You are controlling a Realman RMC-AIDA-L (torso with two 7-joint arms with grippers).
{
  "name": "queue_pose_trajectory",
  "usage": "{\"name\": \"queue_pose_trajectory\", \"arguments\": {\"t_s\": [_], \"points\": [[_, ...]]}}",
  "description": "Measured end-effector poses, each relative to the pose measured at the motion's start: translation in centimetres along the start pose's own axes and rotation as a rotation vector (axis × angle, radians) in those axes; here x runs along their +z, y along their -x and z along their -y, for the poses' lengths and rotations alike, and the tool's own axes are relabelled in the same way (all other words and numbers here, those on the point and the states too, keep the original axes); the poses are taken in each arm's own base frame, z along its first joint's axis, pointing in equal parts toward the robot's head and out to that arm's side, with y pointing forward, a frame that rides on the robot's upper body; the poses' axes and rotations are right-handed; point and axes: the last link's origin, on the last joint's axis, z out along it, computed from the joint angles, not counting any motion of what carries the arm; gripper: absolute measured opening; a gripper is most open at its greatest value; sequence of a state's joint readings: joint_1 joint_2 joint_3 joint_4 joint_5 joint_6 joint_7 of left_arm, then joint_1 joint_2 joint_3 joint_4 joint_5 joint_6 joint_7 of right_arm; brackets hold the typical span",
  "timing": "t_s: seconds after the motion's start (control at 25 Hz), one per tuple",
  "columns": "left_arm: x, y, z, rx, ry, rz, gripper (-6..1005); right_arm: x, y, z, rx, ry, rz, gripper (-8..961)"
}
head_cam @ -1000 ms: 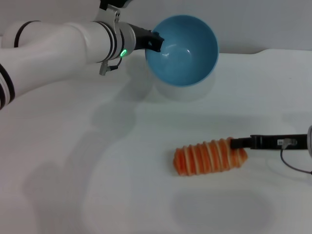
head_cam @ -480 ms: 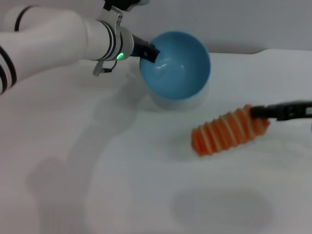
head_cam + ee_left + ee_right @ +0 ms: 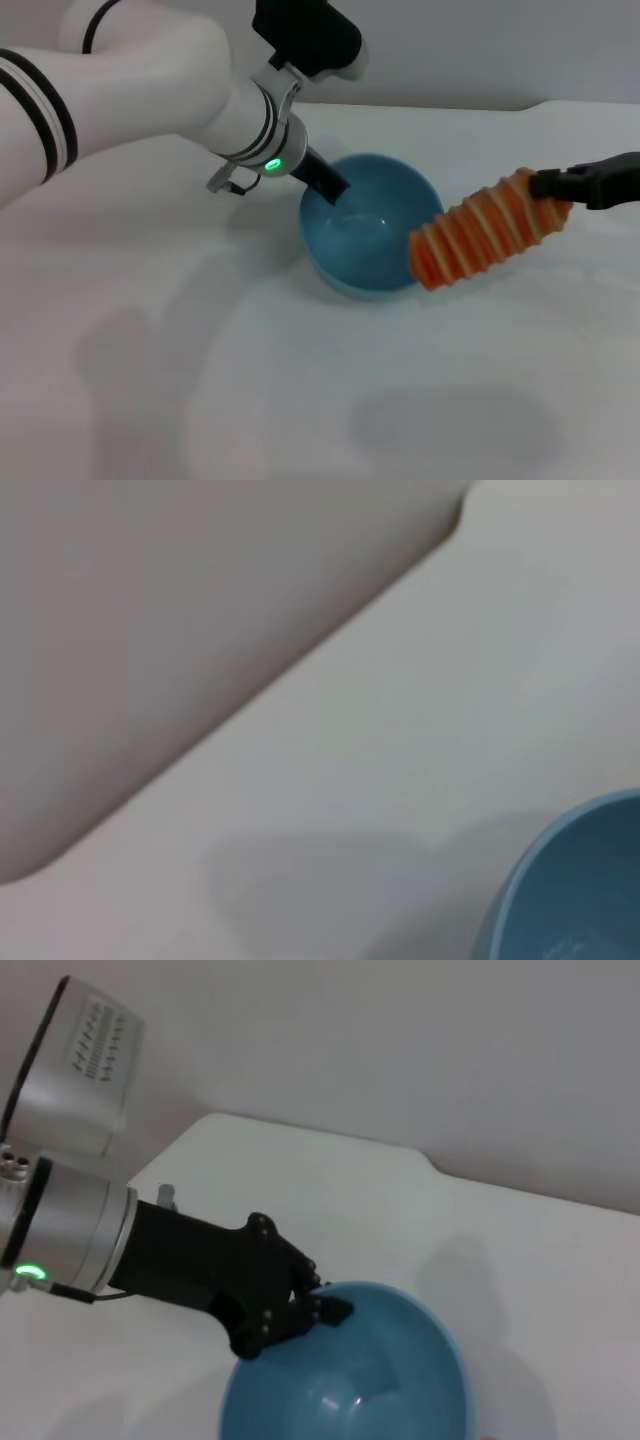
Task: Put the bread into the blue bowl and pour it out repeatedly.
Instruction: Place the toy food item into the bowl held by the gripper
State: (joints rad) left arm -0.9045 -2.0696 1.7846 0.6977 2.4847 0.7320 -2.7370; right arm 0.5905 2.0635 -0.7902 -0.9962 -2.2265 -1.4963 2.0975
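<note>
The blue bowl (image 3: 365, 240) is upright and low at the white table, its mouth facing up and nothing inside it. My left gripper (image 3: 326, 186) is shut on its far left rim. The right wrist view shows this grip (image 3: 300, 1305) and the bowl (image 3: 350, 1380). Part of the bowl's rim shows in the left wrist view (image 3: 570, 890). My right gripper (image 3: 550, 186) is shut on one end of the bread (image 3: 485, 238), ridged with orange-red stripes. It holds the bread in the air, tilted, with the low end at the bowl's right rim.
The white table (image 3: 250, 400) spreads in front of the bowl. Its back edge meets a grey wall (image 3: 480, 50), with a rounded corner at the far right (image 3: 545, 103). My left arm (image 3: 130, 80) spans the upper left.
My left arm has brought the bowl down from a raised, tilted pose to upright at the table. My right gripper has lifted the bread off the table and carried it toward the bowl.
</note>
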Motion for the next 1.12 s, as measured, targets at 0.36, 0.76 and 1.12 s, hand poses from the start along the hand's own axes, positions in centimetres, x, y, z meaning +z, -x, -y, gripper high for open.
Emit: {"name": "queue_pose_trajectory", "arguments": {"t_s": [0.36, 0.76, 1.12], "points": [[-0.3, -0.7, -2.2, 0.040, 0.067, 0.002, -1, 2.5, 0.1, -0.1, -0.054, -0.047, -0.059, 73], [-1.7, -3.4, -3.4, 0.070, 0.101, -0.056, -1, 3.4, 2.0, -0.1, -0.087, -0.073, -0.030, 69], [-1.9, -4.0, -3.5, 0.051, 0.113, -0.077, -1, 3.9, 2.0, 0.3, -0.117, -0.075, 0.043, 62]]}}
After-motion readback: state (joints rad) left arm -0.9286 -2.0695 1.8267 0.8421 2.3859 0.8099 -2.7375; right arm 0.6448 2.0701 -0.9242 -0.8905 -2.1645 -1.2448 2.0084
